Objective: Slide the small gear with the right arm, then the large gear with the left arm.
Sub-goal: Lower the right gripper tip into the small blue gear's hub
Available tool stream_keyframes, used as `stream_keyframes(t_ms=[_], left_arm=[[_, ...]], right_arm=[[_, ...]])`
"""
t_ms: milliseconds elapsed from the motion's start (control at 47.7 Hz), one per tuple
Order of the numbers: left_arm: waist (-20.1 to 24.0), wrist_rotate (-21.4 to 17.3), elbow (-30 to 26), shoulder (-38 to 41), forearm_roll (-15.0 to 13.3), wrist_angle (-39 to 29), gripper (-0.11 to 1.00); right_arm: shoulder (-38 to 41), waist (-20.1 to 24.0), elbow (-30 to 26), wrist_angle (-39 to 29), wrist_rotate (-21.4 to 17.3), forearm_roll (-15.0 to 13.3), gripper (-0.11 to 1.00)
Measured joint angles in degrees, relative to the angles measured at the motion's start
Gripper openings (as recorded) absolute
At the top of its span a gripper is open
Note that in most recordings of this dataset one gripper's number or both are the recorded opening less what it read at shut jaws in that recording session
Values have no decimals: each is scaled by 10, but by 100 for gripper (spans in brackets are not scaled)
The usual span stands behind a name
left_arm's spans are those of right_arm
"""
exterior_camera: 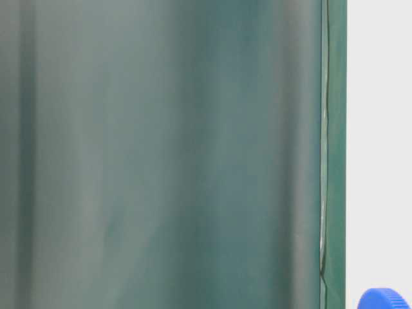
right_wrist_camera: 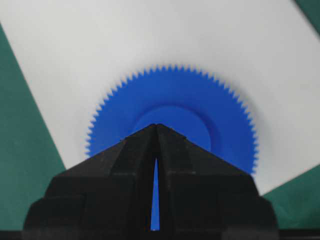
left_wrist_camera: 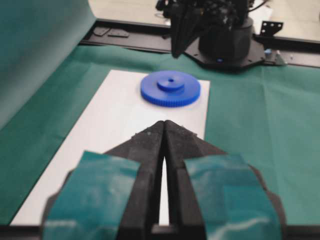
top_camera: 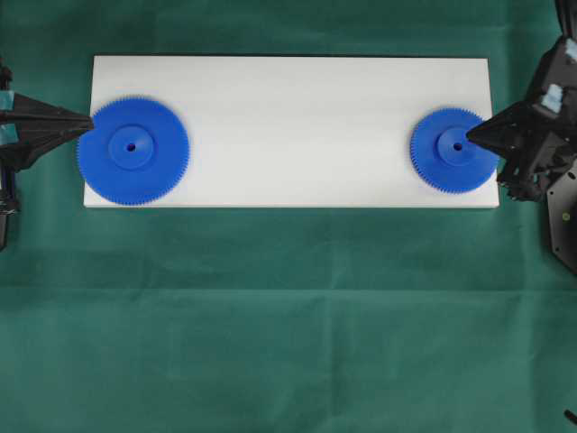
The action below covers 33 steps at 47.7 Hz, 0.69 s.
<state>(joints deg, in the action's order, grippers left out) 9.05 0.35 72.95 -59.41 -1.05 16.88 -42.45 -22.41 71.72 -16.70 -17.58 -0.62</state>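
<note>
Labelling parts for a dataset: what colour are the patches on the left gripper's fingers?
Teal-green patches on black fingers, clearest in the left wrist view.

The small gear [top_camera: 453,151] and large gear [top_camera: 132,151] look like smooth, matt blue plastic with finely ridged rims, lying on a smooth matt white board [top_camera: 288,99] over creased, soft-looking green cloth [top_camera: 288,325].

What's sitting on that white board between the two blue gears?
Nothing: in the overhead view the white board is bare between the large gear and the small gear. The left wrist view shows the same open white stretch leading up to the small gear.
</note>
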Motion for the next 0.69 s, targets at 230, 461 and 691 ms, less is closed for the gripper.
stream_keyframes(t_ms=[230,461,691], left_arm=[[0,0,5,0,0,0,0],[0,4,9,0,0,0,0],[0,6,12,-1,0,0,0]], right_arm=[[74,1,2,40,-18,0,50],[113,1,2,58,-19,0,50],[131,0,6,86,-19,0,50]])
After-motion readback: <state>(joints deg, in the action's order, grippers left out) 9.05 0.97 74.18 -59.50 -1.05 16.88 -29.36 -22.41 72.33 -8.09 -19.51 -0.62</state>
